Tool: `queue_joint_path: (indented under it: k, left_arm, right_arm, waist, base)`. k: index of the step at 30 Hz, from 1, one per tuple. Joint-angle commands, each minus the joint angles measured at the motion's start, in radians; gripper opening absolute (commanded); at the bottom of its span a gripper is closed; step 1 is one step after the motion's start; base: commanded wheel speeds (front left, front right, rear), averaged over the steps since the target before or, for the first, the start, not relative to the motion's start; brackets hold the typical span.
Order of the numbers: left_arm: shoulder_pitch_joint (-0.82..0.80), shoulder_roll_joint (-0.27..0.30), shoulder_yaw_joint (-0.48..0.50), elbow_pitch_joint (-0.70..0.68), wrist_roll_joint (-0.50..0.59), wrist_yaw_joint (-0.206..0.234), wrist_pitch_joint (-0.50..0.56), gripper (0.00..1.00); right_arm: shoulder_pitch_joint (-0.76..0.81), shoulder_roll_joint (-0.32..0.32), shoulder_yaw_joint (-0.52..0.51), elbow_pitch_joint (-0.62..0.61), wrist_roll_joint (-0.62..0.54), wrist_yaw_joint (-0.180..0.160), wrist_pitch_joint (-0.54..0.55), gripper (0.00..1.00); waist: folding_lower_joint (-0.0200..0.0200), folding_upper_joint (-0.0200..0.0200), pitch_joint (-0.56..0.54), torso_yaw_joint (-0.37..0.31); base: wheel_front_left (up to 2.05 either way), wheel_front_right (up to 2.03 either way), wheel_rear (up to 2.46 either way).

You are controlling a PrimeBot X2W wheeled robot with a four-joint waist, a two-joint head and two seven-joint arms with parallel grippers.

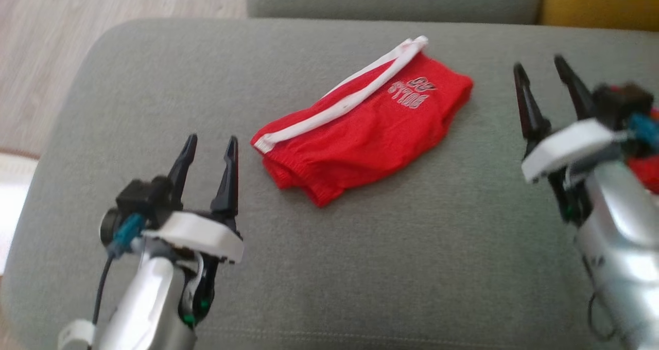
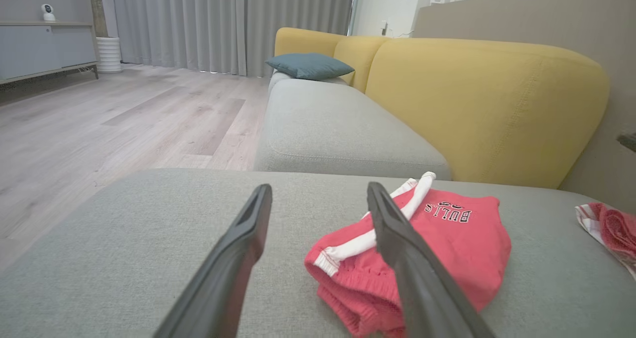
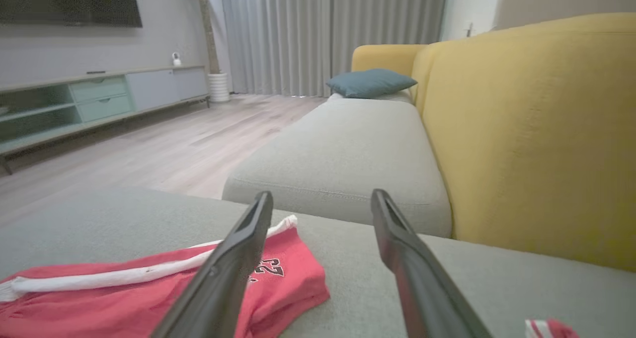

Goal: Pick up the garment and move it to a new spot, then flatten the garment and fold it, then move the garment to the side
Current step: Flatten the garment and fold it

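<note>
Left gripper: lower left of the head view, jaws wide, empty, above the grey cushion.
Right gripper: right edge, jaws wide, empty.
Garment: red shorts with a white stripe, folded over, centre of frame on the cushion, between the grippers, touching neither.
Yellow backrest: right side of the left wrist view.

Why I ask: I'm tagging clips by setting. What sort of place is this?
Probably a home living room: a grey-and-yellow sofa, a low media cabinet along the wall, and floor-length grey curtains.
</note>
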Motion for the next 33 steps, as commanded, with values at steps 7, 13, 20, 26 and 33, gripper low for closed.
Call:
queue_joint_path:
  k: [7, 13, 20, 26, 33]
  left_arm:
    - [0.076, -0.025, 0.116, -0.094, 0.036, -0.026, -0.012, 1.0]
    - [0.17, -0.063, 0.191, -0.132, 0.057, -0.057, -0.012, 1.0]
    - [0.197, -0.079, 0.215, -0.127, 0.081, -0.087, -0.012, 1.0]
    - [0.173, -0.082, 0.212, -0.123, 0.091, -0.1, -0.012, 1.0]
    - [0.129, -0.083, 0.18, -0.121, 0.077, -0.103, -0.012, 1.0]
  right_arm:
    - [0.235, 0.131, -0.186, -0.222, -0.165, 0.003, -0.011, 1.0]
    - [0.402, 0.222, -0.282, -0.33, -0.23, 0.003, -0.011, 1.0]
    - [0.453, 0.244, -0.309, -0.378, -0.245, 0.003, 0.014, 1.0]
    - [0.443, 0.247, -0.329, -0.398, -0.245, 0.003, 0.055, 1.0]
    - [0.365, 0.25, -0.349, -0.368, -0.078, 0.003, 0.194, 1.0]
  waist:
    - [0.0, -0.0001, -0.057, -0.068]
    - [0.0, -0.0001, -0.083, -0.103]
    - [0.0, -0.0001, -0.076, -0.103]
    - [0.0, -0.0001, -0.04, -0.067]
    - [0.0, -0.0001, 0.047, 0.006]
  base:
    - [0.0, 0.0, 0.0]
    - [0.0, 0.0, 0.0]
    - [0.0, 0.0, 0.0]
    - [0.0, 0.0, 0.0]
    - [0.0, 0.0, 0.0]
